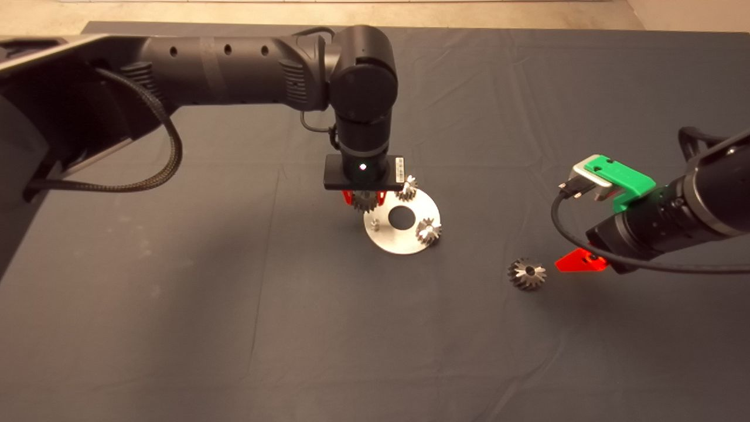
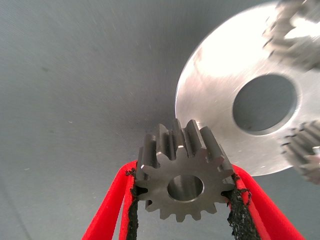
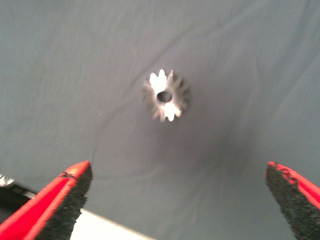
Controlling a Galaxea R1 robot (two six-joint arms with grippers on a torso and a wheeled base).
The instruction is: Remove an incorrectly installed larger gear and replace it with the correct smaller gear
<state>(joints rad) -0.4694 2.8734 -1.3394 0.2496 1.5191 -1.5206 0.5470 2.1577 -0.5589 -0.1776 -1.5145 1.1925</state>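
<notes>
mat [image 1: 176,322]: dark cloth covering the whole table, a bit wrinkly; everything sits on it.

left gripper [image 1: 364,198]: hangs straight down from the arm that reaches in over the middle of the mat, at the near-left rim of the plate. Red fingers [image 2: 112,215] are clamped on the smaller gear from both sides.

right gripper [image 1: 581,261]: low over the mat on the right, just beside the larger gear. Its fingers are spread wide with nothing in them.

round plate [image 1: 404,243]: shiny metal disc with a big centre hole, flat on the mat mid-table. Two small gears [image 1: 428,230] are already on it.

larger gear [image 1: 527,274]: lying loose on the mat well away from the plate, so it looks like the removal part is done. Darker, chunkier cone shape.

smaller gear [image 2: 184,182]: pinched between the left pads by its teeth, bore facing the wrist camera, held over the plate's edge.

handling: solid steel, so stiff and heavy for its size, not fragile. It's smooth metal though, and pads only bite on tooth tips, so I'd guess it can twist or slip if nudged sideways. Gripping across opposite teeth like this seems right since it leaves the bore free.

empty peg [image 1: 374,223]: a tiny stud on the plate's left side, probably where the gear drops on.
</notes>
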